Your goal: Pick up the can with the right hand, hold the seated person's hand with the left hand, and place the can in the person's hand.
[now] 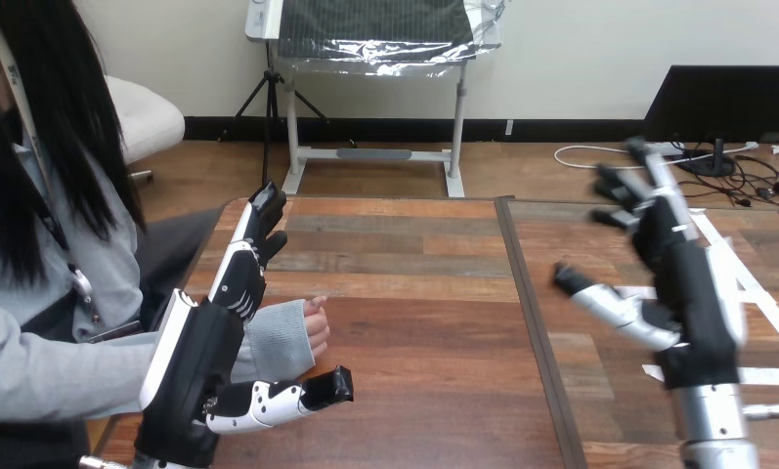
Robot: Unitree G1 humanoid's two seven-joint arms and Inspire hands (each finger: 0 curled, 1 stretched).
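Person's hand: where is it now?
In the head view the person's hand sits at the left, over the table, close beside the open left hand, between its fingers and thumb.

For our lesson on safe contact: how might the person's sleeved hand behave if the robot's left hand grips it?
The person's hand looks loosely curled and soft, so it would probably yield rather than stay rigid. The grey sleeve cuff over the wrist may slip or bunch under the left hand.

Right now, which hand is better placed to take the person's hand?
Left. The left hand sits beside the person's hand, its fingers open alongside the sleeve. The right hand is raised open over the table's right side.
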